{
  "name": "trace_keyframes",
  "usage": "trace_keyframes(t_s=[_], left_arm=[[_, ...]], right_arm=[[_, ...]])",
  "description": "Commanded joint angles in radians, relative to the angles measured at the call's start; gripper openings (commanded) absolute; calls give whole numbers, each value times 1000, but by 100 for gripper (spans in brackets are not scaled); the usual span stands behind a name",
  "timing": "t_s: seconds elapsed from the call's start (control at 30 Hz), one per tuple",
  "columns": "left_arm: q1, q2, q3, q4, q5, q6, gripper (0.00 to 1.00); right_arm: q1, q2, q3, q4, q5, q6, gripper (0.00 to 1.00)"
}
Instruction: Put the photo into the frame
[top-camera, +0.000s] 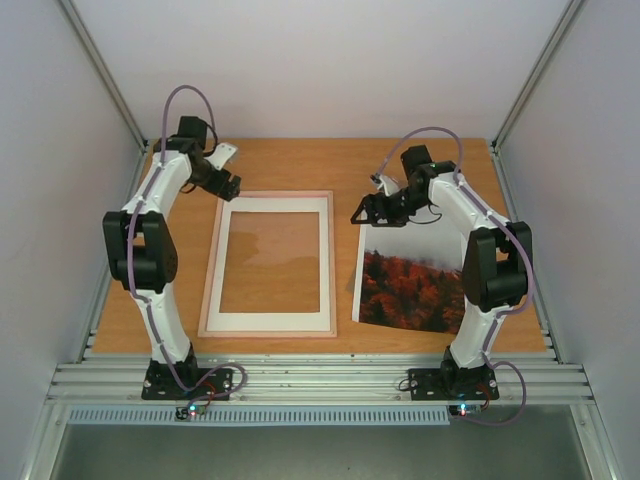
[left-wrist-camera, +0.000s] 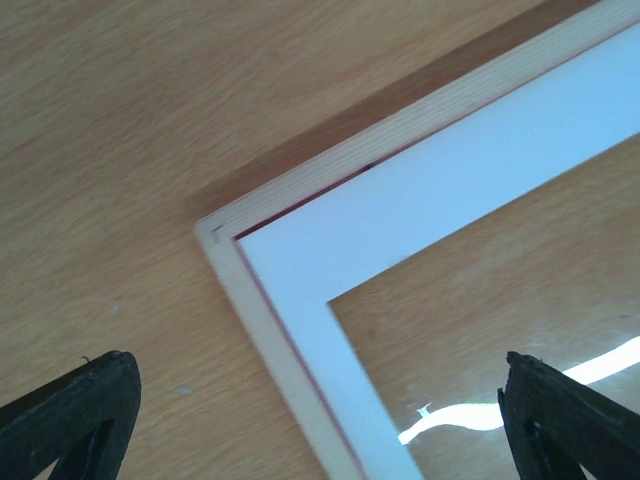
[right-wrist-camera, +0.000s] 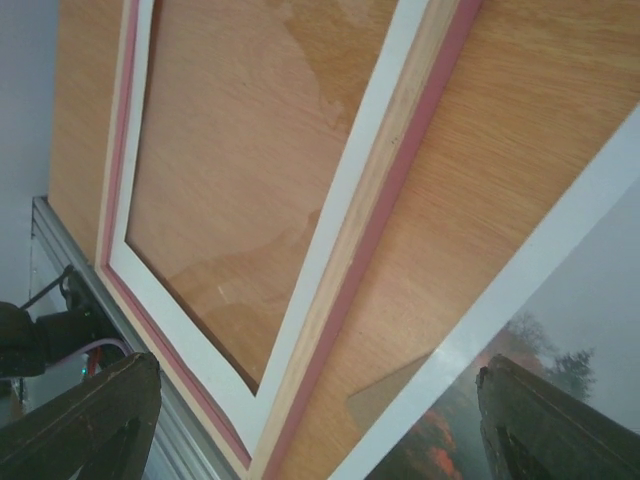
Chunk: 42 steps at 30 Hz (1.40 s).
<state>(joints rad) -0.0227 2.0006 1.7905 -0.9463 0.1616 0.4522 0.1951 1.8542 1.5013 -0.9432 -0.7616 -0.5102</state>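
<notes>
The frame (top-camera: 268, 336), with a thin pale pink border, lies flat on the table left of centre, a white mat (top-camera: 270, 322) inside it. The photo (top-camera: 405, 285), grey sky over red-orange hills, lies face up on the table to the frame's right. My left gripper (top-camera: 228, 186) is open and empty above the frame's far left corner (left-wrist-camera: 222, 236). My right gripper (top-camera: 366, 212) is open and empty over the photo's far left corner. In the right wrist view the frame's right side (right-wrist-camera: 385, 215) and the photo (right-wrist-camera: 570, 350) lie between the fingers.
The wooden table (top-camera: 430, 165) is enclosed by white walls at the back and sides. A metal rail (top-camera: 320, 380) runs along the near edge and carries both arm bases. A strip of bare table separates the frame and the photo.
</notes>
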Motion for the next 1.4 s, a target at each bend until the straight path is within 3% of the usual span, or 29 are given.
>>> trace_keyframes(t_s=[0.0,0.33,0.53,0.67,0.77,0.9,1.07,1.37], left_arm=[[-66,-79,-28,61,90,-33,98],[-335,-94,-64,159,194,-268,96],[-518,-51,-99,193,234,-276,85],[-594,-161,-306,289,323,-96,81],[-621,-286,-490,327,440,184,81],[-696,-356,-611,338,427,511,78],[-808,-391,-753,552,289,611,72],[-956,-332,-817,776,150,660,60]], right_arm=[[-39,-28,17,-88,44,-81,86],[-329,-146,-64,-280,123,-237,86],[-537,-174,-76,-457,142,-361,84],[-631,-219,-107,-526,180,-461,83],[-650,-249,-136,-542,205,-521,82],[-651,-269,-160,-541,175,-539,82],[-651,-274,-170,-519,136,-514,81],[-651,-303,-206,-507,120,-512,80]])
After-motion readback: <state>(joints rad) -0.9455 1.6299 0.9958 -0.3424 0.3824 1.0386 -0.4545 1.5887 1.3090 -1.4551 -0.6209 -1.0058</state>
